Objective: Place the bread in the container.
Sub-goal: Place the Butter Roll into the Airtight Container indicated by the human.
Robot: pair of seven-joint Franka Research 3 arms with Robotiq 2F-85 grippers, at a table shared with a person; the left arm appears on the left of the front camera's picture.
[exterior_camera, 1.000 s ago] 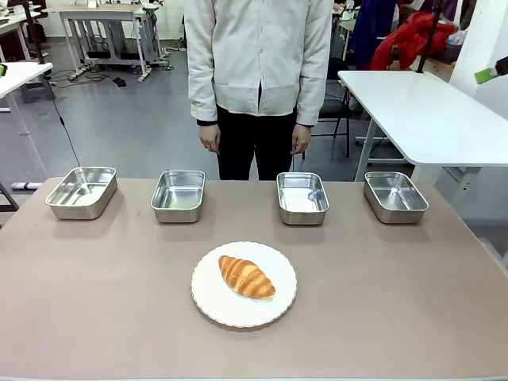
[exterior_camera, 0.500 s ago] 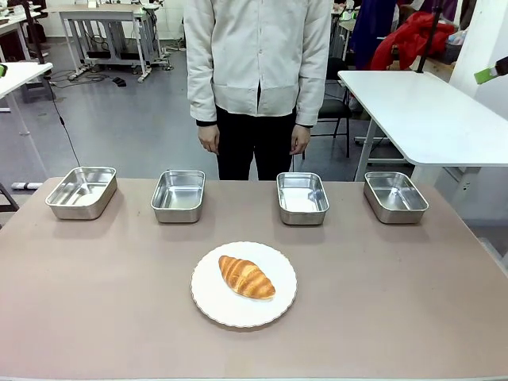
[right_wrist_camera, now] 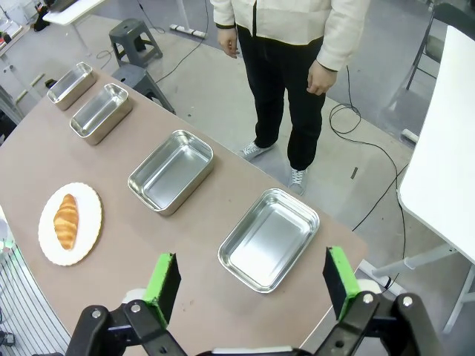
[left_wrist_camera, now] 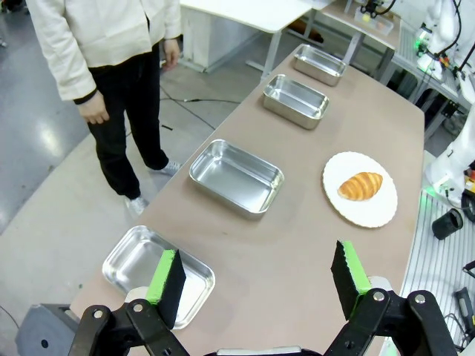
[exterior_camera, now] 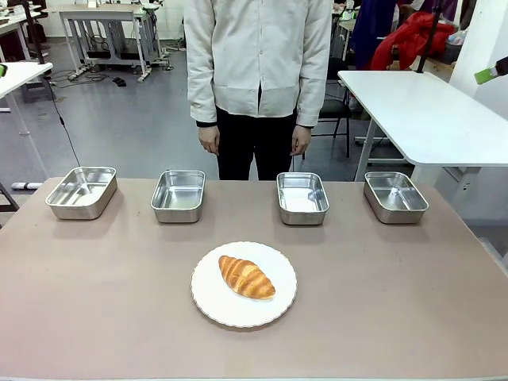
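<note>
A golden-brown croissant (exterior_camera: 247, 277) lies on a round white plate (exterior_camera: 213, 302) near the table's front middle; the bread (left_wrist_camera: 360, 185) and plate (left_wrist_camera: 375, 213) appear in the left wrist view, and bread (right_wrist_camera: 66, 221) in the right wrist view. Four alike steel pans stand in a row along the far edge: (exterior_camera: 82, 191), (exterior_camera: 178, 195), (exterior_camera: 302, 198), (exterior_camera: 394, 196). My left gripper (left_wrist_camera: 256, 280) hangs open high above the table's left end, over a pan (left_wrist_camera: 157, 266). My right gripper (right_wrist_camera: 251, 285) is open high above the right end, near a pan (right_wrist_camera: 269, 239).
A person in a light jacket (exterior_camera: 258, 55) stands at the far side, hands hanging down. A white table (exterior_camera: 425, 111) is behind on the right. The brown tabletop (exterior_camera: 95, 294) has wide bare room around the plate.
</note>
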